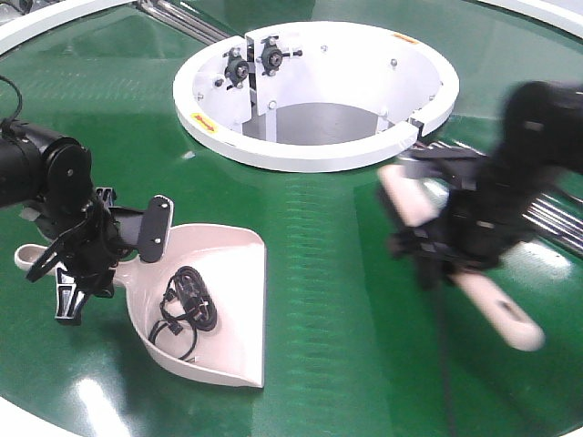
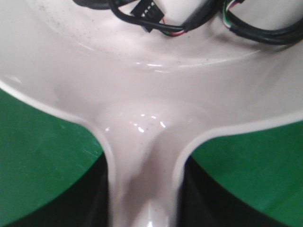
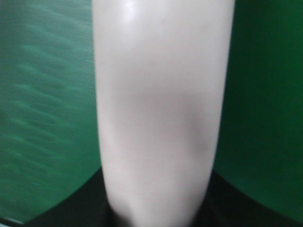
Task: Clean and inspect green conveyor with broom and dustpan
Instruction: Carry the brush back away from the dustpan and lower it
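The dustpan (image 1: 228, 300) lies on the green conveyor (image 1: 337, 300) at the left, with a black coiled cable (image 1: 187, 305) inside it. My left gripper (image 1: 91, 250) is shut on the dustpan's handle; in the left wrist view the handle neck (image 2: 144, 156) runs between the black jaws and the cable (image 2: 156, 21) shows at the top. My right gripper (image 1: 455, 241) is shut on the broom (image 1: 410, 196), blurred, above the belt at the right; its handle end (image 1: 510, 323) points to the front. The broom's body (image 3: 158, 104) fills the right wrist view. Its bristles are hidden.
A white ring-shaped hub (image 1: 314, 91) with black bearings stands at the back centre. The belt's white rim (image 1: 55, 23) curves at the far left. Silver rollers (image 1: 547, 214) show at the right edge, behind my right arm.
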